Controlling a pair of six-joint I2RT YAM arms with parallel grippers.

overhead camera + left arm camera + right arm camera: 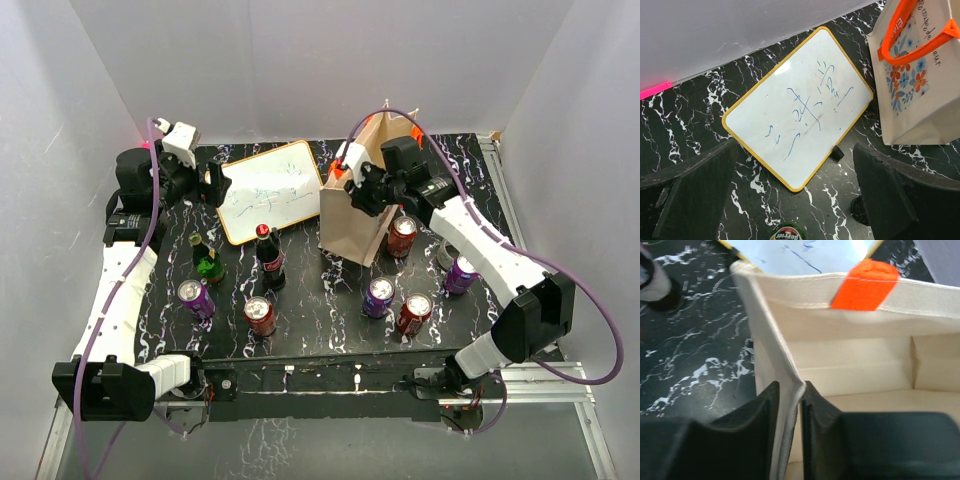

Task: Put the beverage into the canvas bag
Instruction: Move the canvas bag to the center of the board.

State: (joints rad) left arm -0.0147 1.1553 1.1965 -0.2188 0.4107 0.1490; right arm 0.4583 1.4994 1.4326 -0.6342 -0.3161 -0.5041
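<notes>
The canvas bag (352,218) stands upright near the middle of the black marble table, with orange handles (910,35) and a flower print on its side. My right gripper (354,186) is at its top and closing on the bag's near wall (785,385), one finger inside and one outside. The bag's inside (860,375) shows nothing in it. Several beverages stand on the table: a red can (402,237) beside the bag, a purple can (380,296), a dark cola bottle (270,258) and a green bottle (207,260). My left gripper (214,184) hangs open over the table, holding nothing.
A whiteboard (271,190) with a yellow-orange frame lies left of the bag. More cans stand along the front: purple (195,297), red, purple, red. The green bottle's cap (787,233) shows just below my left fingers. White walls enclose the table.
</notes>
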